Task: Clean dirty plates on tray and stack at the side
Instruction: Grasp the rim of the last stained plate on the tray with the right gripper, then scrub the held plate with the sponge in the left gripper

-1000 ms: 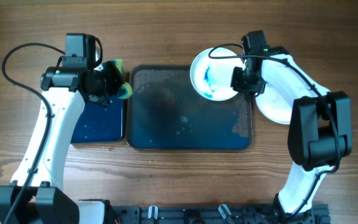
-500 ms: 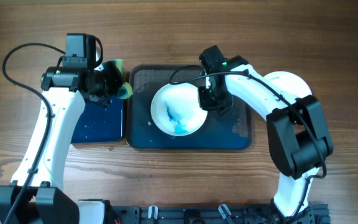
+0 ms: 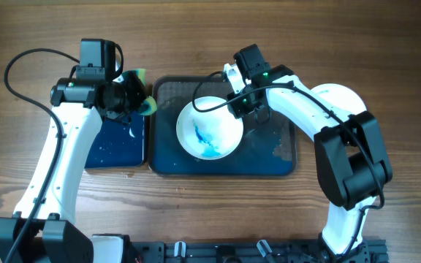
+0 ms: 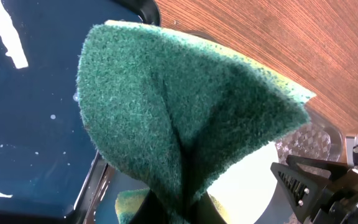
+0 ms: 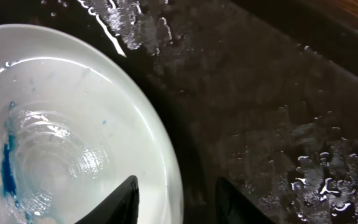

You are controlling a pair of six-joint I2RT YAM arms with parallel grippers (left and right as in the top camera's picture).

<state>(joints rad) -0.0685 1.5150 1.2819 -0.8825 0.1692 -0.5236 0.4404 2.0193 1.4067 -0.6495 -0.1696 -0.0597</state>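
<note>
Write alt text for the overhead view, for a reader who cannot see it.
A round white plate smeared with blue lies on the dark grey-blue rectangular tray, the right gripper at its far rim, fingers parted. The left gripper pinches a green sponge near the tray's left edge.

White arms (image 3: pixel 64 146), black joints, looping black cables (image 3: pixel 20 55).

Bright, even light, with white glare on the wet tray (image 5: pixel 278 93).

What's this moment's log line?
left claw: shut on sponge | right claw: open astride plate rim | plate: smeared, on tray
</note>
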